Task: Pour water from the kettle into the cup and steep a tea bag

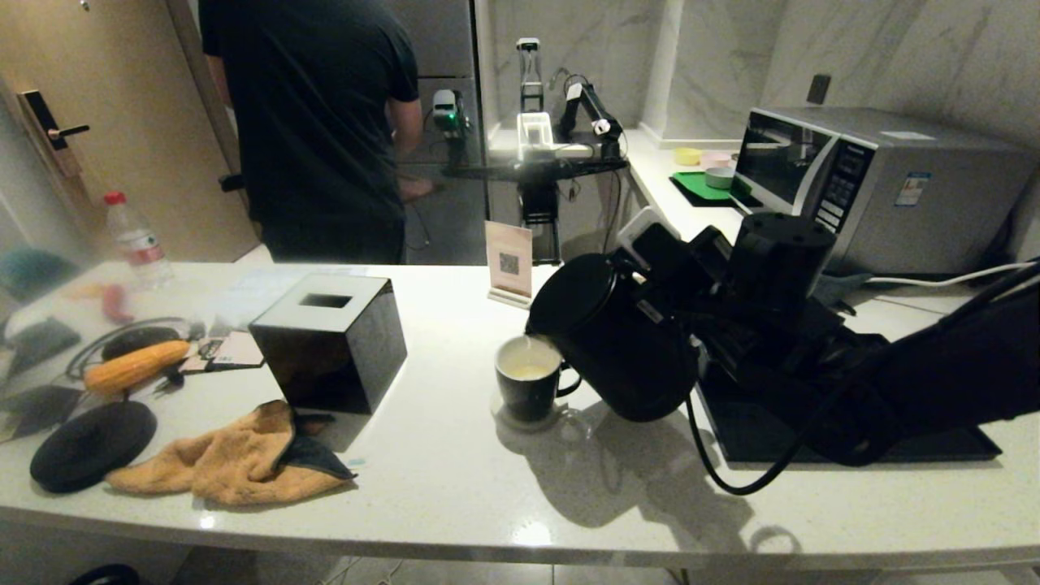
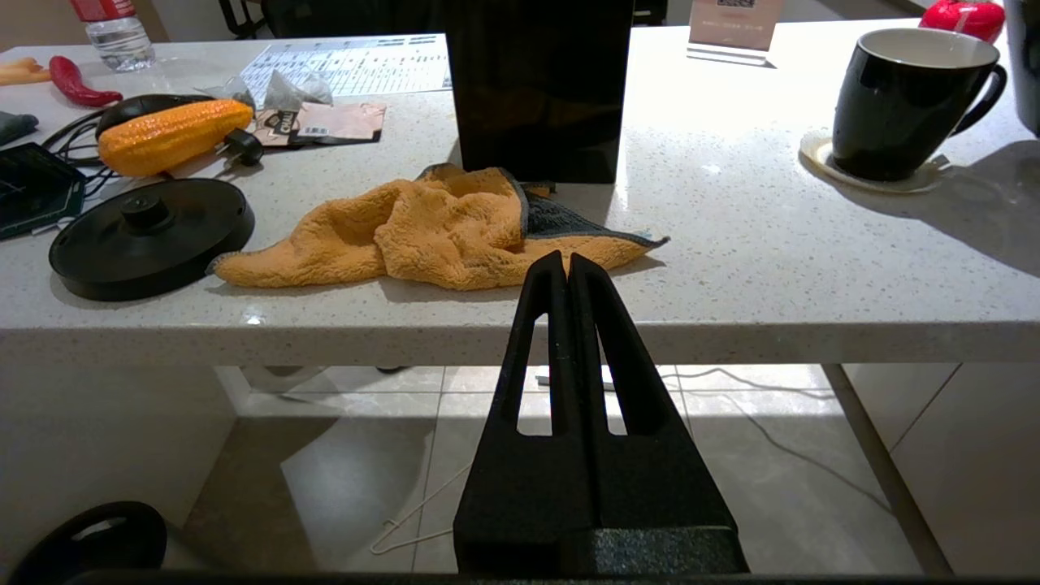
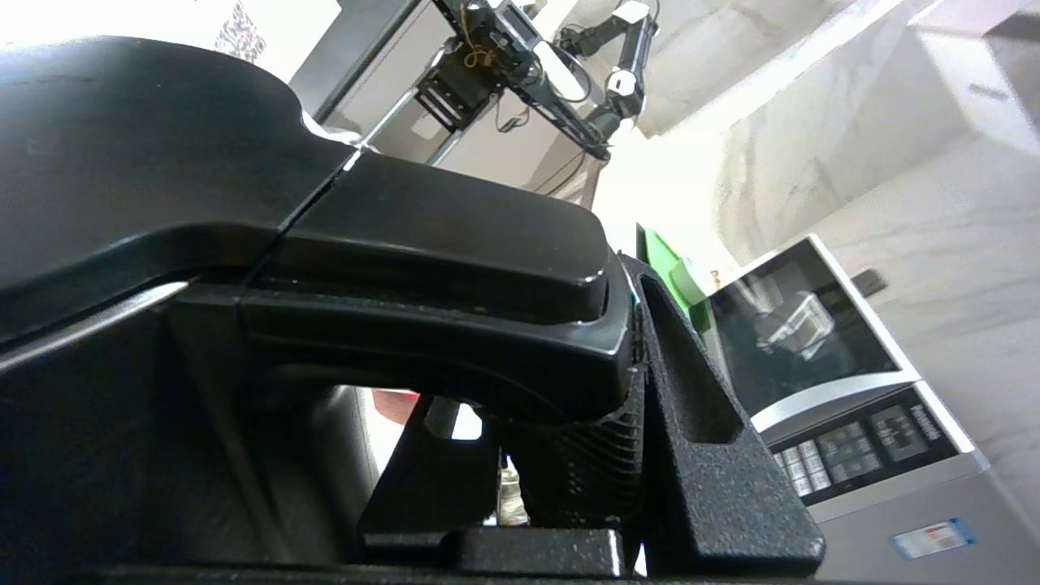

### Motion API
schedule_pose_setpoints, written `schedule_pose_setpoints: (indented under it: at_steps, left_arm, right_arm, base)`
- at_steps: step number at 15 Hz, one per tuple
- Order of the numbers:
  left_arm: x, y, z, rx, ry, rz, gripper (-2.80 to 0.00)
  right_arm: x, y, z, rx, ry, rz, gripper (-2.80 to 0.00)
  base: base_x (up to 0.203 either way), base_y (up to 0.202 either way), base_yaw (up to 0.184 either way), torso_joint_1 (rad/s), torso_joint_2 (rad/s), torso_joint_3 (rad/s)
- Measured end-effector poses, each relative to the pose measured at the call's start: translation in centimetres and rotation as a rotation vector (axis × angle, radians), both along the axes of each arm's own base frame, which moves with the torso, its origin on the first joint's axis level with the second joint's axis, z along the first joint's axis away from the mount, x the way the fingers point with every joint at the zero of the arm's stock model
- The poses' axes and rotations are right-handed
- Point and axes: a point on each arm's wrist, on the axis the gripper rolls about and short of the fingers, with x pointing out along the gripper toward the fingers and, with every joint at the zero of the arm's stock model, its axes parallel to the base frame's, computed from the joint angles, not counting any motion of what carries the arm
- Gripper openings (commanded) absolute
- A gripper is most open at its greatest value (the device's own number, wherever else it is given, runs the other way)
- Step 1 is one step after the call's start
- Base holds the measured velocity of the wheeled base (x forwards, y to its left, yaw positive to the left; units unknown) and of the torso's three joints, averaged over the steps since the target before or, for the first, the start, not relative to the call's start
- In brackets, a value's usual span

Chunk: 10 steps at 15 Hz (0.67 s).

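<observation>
The large black kettle [image 1: 617, 341] hangs tilted to the left, its spout over the small black cup [image 1: 528, 382]. Pale yellowish water [image 1: 528, 371] fills the cup partway. My right gripper [image 3: 536, 357] is shut on the kettle's handle [image 3: 439, 244], behind and above the body. The cup [image 2: 902, 106] stands on a pale coaster [image 2: 816, 154]. My left gripper [image 2: 566, 262] is shut and holds nothing, below the counter's front edge and out of the head view. A small pale grey bag [image 2: 284, 88], probably the tea bag, lies far left by the corn.
A black tissue box [image 1: 329, 341], an orange cloth [image 1: 231, 459], the kettle's round base [image 1: 93, 445] and a corn cob [image 1: 134, 366] occupy the left counter. A black mat [image 1: 812, 439] lies under the right arm. A microwave [image 1: 877, 187] stands back right; a person [image 1: 317, 122] stands behind.
</observation>
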Motion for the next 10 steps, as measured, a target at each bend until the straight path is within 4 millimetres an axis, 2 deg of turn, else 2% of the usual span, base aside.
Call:
schedule_pose_setpoints:
  at_steps: [10]
  left_arm:
    - [0.0,0.0,0.0,0.0,0.0,0.0,-2.8]
  right_arm:
    - [-0.27,-0.21,0.68,0.143,0.012,0.008,-2.8]
  base:
    - [0.0,0.0,0.0,0.0,0.0,0.0]
